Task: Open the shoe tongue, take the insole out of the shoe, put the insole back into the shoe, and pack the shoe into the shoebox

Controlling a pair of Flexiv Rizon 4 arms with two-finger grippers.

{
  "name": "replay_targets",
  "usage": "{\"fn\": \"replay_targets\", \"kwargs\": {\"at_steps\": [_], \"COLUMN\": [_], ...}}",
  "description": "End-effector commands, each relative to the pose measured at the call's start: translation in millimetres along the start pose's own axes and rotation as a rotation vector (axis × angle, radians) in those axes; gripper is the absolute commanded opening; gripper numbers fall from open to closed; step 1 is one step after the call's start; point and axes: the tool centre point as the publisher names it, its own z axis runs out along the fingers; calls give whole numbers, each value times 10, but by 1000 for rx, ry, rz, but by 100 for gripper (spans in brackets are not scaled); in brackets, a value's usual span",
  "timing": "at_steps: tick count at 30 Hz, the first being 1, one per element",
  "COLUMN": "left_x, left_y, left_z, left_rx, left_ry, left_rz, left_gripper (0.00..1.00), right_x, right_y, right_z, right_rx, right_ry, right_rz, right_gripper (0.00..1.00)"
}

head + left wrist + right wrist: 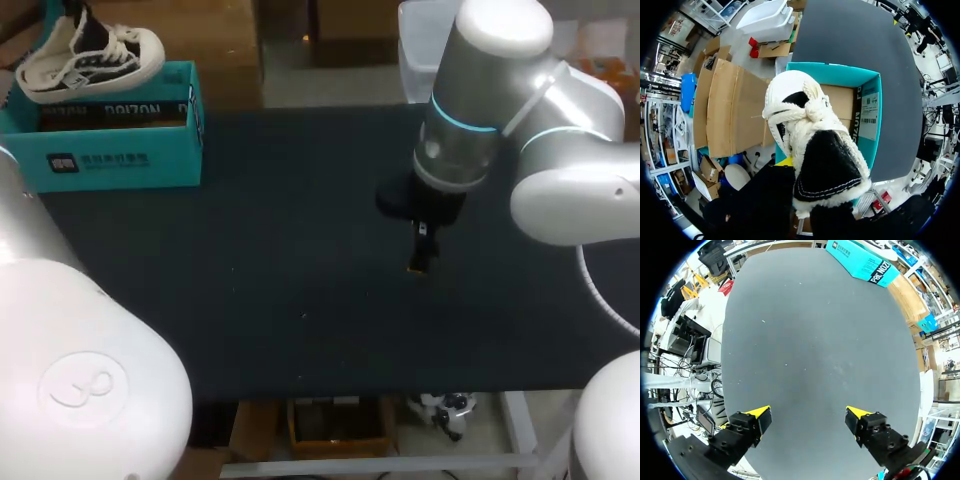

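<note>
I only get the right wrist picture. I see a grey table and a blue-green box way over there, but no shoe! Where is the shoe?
Observer: The shoe is up at the box, above its top. In the head view that is the far left corner of the table.
Operator: Is the box open? I only see its side.
Observer: Yes, it is open. The left wrist view looks down into it, and the inside is plain brown cardboard.
Operator: What does the shoe look like?
Observer: It is black and cream, with thick white laces bunched in a knot.
</note>
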Motion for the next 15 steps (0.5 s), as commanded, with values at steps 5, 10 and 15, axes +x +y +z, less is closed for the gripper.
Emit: {"fn": "replay_targets", "kwargs": {"at_steps": [5, 10, 15], "left_x": [-129, -129, -129], "left_y": [-117, -117, -117], "left_z": [270, 270, 270], "left_rx": [-11, -11, -11], "left_ry": [77, 77, 77], "left_rz": [24, 24, 24], "left_gripper": [0, 0, 0], "right_x": [3, 3, 3], "right_y": [-7, -7, -7], "right_z": [-3, -3, -3], "right_rx": [1, 1, 1], "right_ry": [0, 0, 0], "right_rz": [-1, -1, -1], "right_gripper": [100, 100, 100]}}
